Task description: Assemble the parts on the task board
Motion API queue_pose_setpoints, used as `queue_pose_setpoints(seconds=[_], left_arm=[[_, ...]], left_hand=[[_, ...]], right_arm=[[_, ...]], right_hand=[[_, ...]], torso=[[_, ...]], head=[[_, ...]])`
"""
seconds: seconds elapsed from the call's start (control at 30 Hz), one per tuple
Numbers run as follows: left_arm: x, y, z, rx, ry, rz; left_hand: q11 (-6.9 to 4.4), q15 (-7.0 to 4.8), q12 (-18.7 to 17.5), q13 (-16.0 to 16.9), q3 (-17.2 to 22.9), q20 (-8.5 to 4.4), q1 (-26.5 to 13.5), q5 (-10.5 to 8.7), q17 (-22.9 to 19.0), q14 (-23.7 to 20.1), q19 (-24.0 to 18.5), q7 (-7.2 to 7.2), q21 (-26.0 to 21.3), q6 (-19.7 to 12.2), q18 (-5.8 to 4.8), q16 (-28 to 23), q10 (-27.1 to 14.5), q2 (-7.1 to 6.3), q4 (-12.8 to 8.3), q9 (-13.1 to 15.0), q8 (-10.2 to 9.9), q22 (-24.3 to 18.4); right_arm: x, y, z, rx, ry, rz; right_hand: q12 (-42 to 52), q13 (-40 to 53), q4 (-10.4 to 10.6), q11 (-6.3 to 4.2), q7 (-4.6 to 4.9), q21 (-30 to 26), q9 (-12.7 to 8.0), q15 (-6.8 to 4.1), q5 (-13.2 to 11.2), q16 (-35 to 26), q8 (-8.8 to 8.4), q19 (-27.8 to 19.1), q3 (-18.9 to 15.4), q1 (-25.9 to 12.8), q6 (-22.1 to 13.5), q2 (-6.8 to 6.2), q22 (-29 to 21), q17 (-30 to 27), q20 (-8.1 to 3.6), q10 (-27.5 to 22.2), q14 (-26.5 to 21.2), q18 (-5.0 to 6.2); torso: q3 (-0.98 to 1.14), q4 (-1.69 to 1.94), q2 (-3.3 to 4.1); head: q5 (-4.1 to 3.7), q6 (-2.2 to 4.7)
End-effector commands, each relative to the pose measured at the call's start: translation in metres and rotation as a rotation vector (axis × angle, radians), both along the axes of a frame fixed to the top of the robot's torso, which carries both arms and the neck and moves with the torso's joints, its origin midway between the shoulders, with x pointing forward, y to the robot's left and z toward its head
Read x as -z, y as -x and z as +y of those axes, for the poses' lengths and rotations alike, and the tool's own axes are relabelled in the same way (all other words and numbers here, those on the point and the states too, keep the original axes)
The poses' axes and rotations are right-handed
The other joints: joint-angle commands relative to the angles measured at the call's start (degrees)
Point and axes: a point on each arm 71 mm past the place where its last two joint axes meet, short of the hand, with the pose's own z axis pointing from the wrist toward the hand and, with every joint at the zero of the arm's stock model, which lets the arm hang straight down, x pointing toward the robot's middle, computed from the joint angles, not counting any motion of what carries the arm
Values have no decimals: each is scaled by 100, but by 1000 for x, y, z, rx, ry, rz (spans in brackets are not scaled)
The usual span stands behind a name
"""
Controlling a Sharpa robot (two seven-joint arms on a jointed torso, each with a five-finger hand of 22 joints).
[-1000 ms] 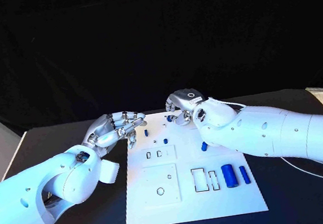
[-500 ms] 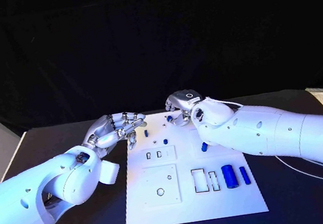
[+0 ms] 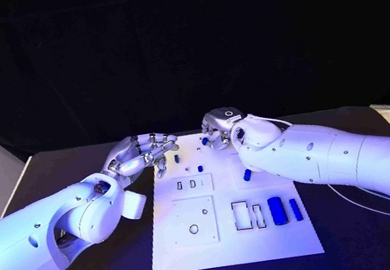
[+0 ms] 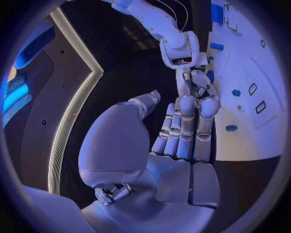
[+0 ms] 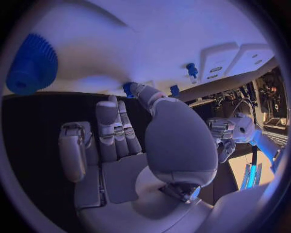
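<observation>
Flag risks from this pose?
1. Right hand works over a small blue part at the white task board's far edge; a slip could push it off.
2. Left hand hovers close beside another small blue peg; a bump may topple it.

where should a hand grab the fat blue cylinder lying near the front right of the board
Judging from its pose, grip the big blue cylinder across its round sides at mid-length, coming straight down from above. It lies flat on the task board with its long axis running front to back. A thinner blue pin lies close on its right and a slot on its left, so the fingers would need to go in narrow.
</observation>
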Motion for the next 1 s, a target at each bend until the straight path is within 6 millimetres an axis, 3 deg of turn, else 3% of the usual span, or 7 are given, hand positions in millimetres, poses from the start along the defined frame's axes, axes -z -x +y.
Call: queue_pose_setpoints(seconds=[0.03,0.17,1.0], left_arm=[[-1,0,-2,18,5,-5],[-1,0,-2,17,5,-5],[-1,0,-3,17,4,-4]], left_hand=[[26,21,-23,-5,17,0,-6,-23,-8,3,-44,42,-19,-58,114,-34,-32,20,-6,8,-3,-4],[26,21,-23,-5,17,0,-6,-23,-8,3,-44,42,-19,-58,114,-34,-32,20,-6,8,-3,-4],[28,23,-30,-13,22,2,-3,-23,-11,5,-45,44,-25,-62,115,-40,-33,26,-12,10,-3,-12]], right_arm=[[2,0,1,-15,12,26],[2,0,1,-16,13,33],[4,-1,7,-30,7,53]], right_hand=[[33,-9,17,-22,-29,2,-7,-59,38,29,50,382,153,61,97,20,1130,-1,-4,94,2,27],[29,-24,34,-45,-52,11,-3,-77,45,45,76,389,324,70,172,39,1143,2,-24,171,6,23],[-3,-48,71,-41,-45,4,-10,-76,5,37,67,385,390,-9,178,-46,1137,-27,-30,195,-2,25]], torso=[[8,-6,-8],[9,-13,-11],[6,-10,-2]], head=[[2,-14],[8,-14],[15,-60]])
